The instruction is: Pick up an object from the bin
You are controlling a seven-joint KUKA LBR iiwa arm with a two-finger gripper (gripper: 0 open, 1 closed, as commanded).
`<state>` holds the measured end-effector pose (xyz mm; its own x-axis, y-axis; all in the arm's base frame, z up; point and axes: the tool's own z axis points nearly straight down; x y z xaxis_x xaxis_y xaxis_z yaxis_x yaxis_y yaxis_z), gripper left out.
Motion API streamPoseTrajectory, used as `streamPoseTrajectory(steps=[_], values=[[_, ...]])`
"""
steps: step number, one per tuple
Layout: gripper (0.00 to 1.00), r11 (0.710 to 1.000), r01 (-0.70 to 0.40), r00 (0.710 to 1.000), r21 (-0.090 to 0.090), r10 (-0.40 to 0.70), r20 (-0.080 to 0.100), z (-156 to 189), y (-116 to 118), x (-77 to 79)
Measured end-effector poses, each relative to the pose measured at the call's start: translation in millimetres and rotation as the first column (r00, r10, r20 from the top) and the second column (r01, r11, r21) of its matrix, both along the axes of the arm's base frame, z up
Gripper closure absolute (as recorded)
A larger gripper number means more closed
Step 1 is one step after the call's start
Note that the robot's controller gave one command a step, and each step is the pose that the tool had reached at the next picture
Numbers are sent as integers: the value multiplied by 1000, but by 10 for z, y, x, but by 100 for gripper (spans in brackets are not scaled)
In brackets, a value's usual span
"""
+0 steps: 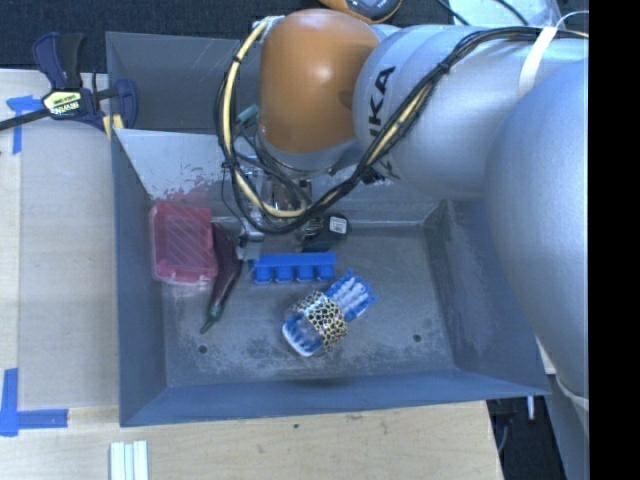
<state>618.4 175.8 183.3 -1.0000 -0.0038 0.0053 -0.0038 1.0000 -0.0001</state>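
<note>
Since nothing is seen lifted off the floor of the bin (140,368), the pick reads as not yet made: the grasp and the lift are both left to do. Four things lie loose on the floor. A pink box (183,243) sits at the left, near the rear wall. A dark purple toy eggplant lies slanted just beside it, upper end toward the rear. A blue brick (294,267) lies mid-floor. A spotted bundle (325,316) with blue stripes lies just in front of the brick, toward the near wall.

The arm (480,118) comes in from the right and bends down over the rear middle of the bin, its orange cover (305,78) riding on top of the wrist, cables looped about it. The gripper (258,218) hangs low beneath that cover, between the pink box and the blue brick, close to the eggplant's upper end. Whether it is spread or closed cannot be told; cover and cables hide it. Judged by nearness, eggplant or brick is the likely pick, but that is unsettled.
</note>
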Motion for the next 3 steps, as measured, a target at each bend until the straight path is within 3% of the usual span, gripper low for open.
streamPoseTrajectory(steps=[1, 2, 3], values=[[0, 1000, 4, 1000, 1, -4, 9, 56, -11, 19], [0, 990, -140, 990, 1, 140, 6, -1074, -881, -182], [0, 999, -48, 999, 2, 48, 16, -557, -873, -179]])
